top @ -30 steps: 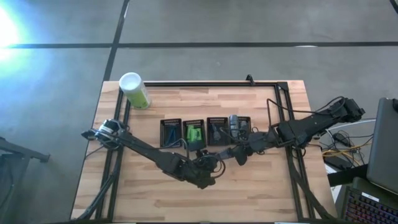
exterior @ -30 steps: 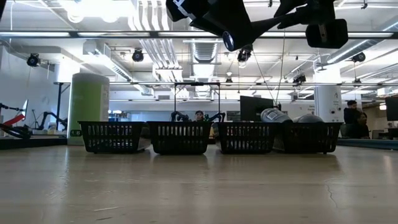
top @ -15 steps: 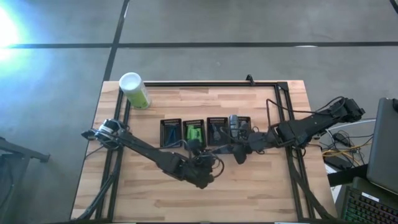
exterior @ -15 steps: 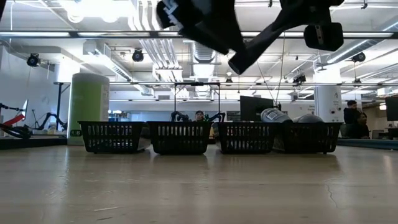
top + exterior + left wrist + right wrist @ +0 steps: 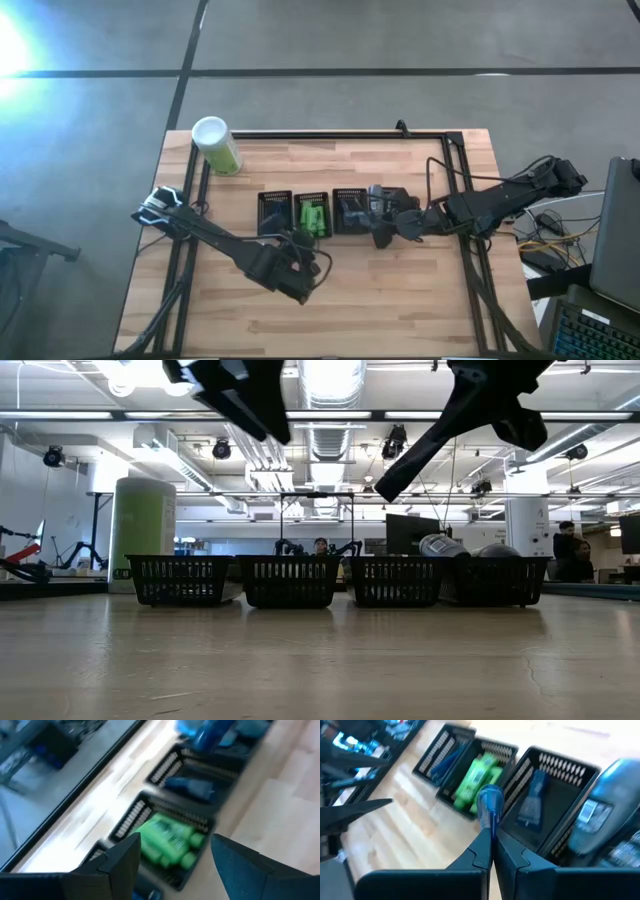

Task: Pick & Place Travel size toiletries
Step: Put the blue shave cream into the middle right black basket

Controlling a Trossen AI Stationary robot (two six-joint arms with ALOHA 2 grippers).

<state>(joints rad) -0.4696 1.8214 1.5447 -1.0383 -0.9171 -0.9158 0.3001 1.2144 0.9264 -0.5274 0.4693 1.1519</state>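
Razor (image 5: 490, 804), seemingly, in right gripper (image 5: 492, 845)

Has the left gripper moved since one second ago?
Yes. The left gripper moved left, from below the third tray toward the green packets' tray.

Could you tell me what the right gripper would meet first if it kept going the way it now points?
Probably the third mesh tray; the right gripper, shut on a razor, points toward its near edge, though depth is unclear.

Four mesh trays (image 5: 312, 213), one green canister (image 5: 216, 146), two arms (image 5: 225, 248).
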